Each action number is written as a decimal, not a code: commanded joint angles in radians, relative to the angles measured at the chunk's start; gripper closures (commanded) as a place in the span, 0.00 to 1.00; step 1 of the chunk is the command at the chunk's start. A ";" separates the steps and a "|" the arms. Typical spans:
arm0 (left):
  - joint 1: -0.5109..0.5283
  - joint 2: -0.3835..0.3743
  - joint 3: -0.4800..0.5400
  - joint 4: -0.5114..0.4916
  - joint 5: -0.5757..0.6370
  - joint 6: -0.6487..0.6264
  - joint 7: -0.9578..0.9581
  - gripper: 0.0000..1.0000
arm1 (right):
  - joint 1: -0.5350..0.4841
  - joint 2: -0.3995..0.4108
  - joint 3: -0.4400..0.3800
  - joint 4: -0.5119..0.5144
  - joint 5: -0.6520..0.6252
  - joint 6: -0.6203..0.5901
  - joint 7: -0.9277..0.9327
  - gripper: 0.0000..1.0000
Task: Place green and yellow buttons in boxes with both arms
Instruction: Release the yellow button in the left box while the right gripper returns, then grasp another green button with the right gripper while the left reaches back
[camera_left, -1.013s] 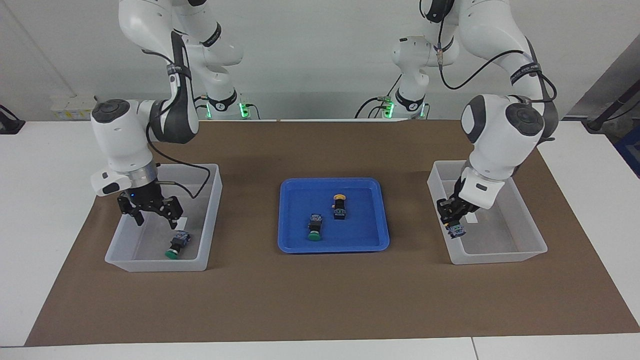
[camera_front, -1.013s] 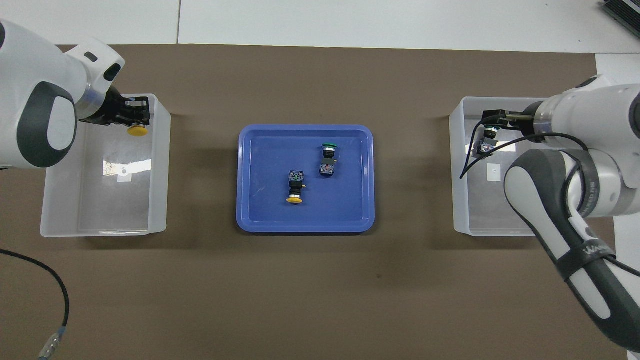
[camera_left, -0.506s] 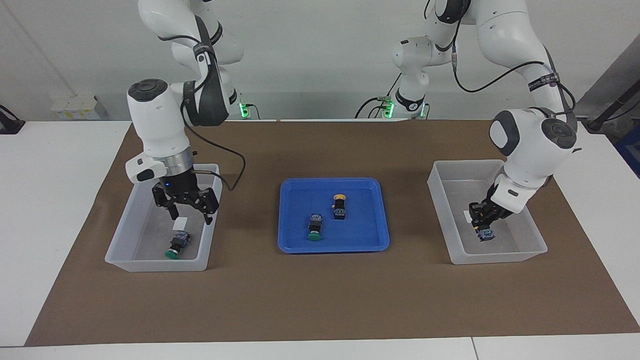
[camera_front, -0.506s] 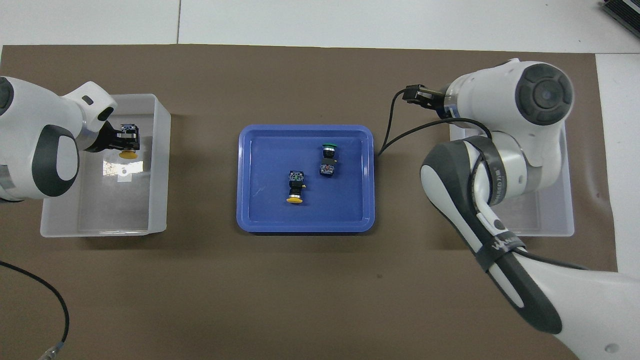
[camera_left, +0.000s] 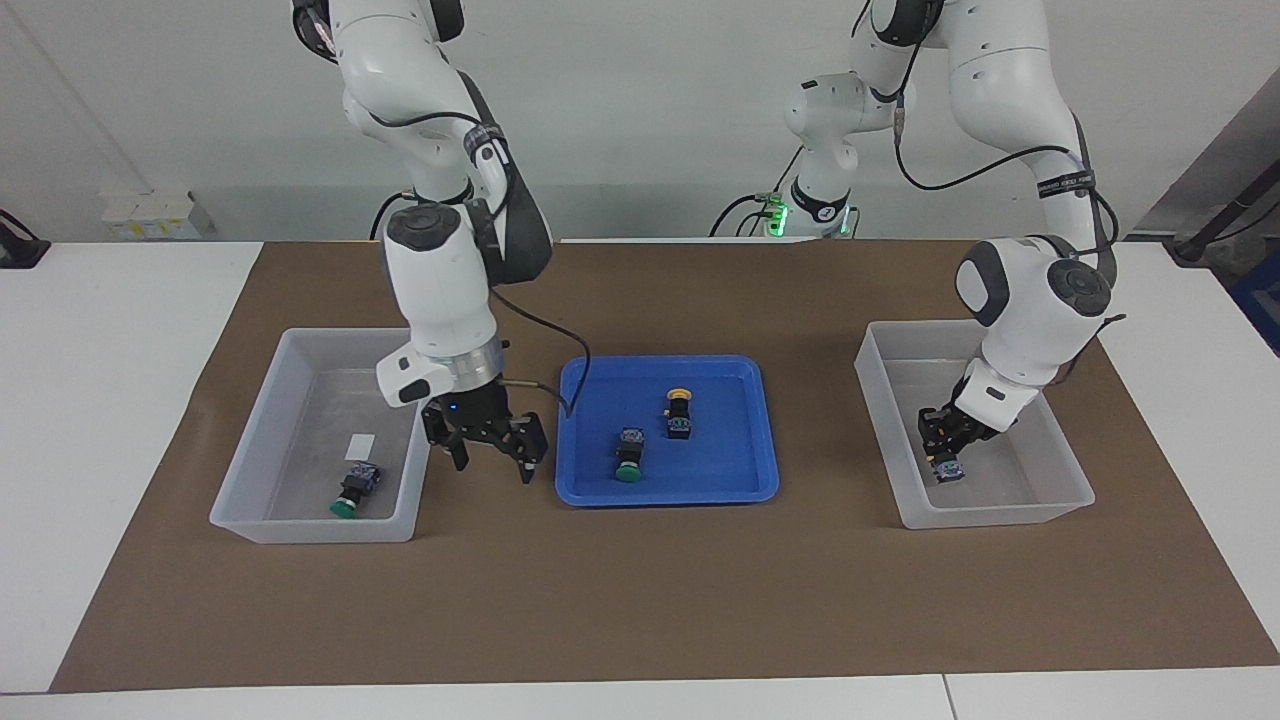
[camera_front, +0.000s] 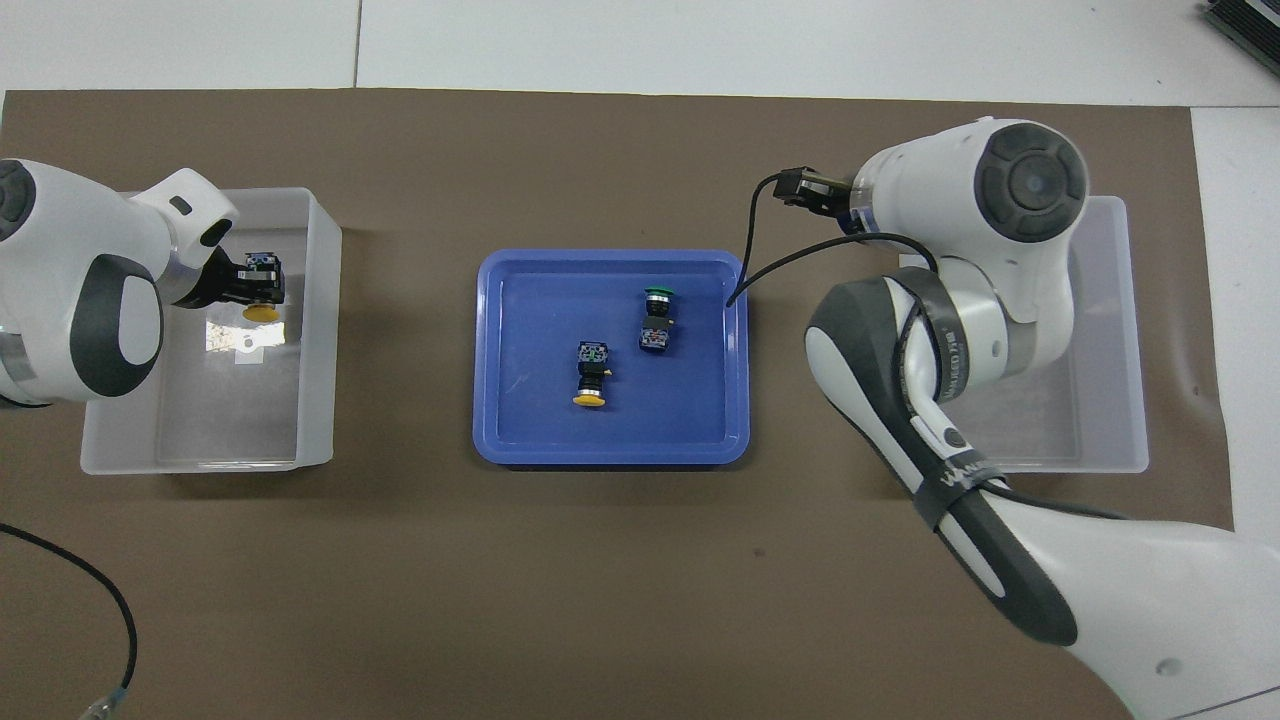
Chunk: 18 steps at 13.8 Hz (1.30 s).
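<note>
A brown mat (camera_left: 640, 600) covers the white table (camera_left: 100, 400). The tray (camera_left: 665, 492) is bright blue, and the two boxes (camera_left: 250, 525) (camera_left: 990, 515) are translucent white. The buttons have black bodies with bluish-grey bases: two green caps (camera_left: 342, 510) (camera_left: 628, 474) and two yellow caps (camera_left: 680, 393) (camera_front: 262, 313). The arms (camera_left: 440, 290) (camera_left: 1030, 290) are white with dark grey joint caps and black cables.

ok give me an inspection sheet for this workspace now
surface: brown mat on white table
job's things: tray green button, tray yellow button in blue tray; boxed green button in right arm's box; boxed yellow button in left arm's box
clutter: white label on box floor
grippers: right gripper open, over mat between box and tray; left gripper low in its box, at the button
cables: wrist cable; loose cable hanging from left arm
surroundings: white wall
</note>
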<state>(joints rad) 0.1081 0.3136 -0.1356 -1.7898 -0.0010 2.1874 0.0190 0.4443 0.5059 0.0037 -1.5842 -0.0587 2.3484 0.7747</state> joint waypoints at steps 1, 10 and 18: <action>-0.053 -0.005 0.004 0.117 0.001 -0.131 -0.010 0.23 | 0.045 0.020 -0.002 0.020 -0.050 -0.005 0.055 0.00; -0.194 -0.007 0.001 0.147 -0.001 -0.161 -0.261 0.24 | 0.100 0.065 -0.002 -0.091 -0.099 0.101 0.058 0.49; -0.297 -0.022 -0.001 0.083 -0.001 -0.082 -0.418 0.27 | -0.013 -0.131 -0.002 -0.138 -0.144 -0.052 0.048 1.00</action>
<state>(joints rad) -0.1557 0.3089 -0.1493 -1.6603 -0.0019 2.0517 -0.3501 0.5084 0.4987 -0.0125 -1.6541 -0.1821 2.3538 0.8147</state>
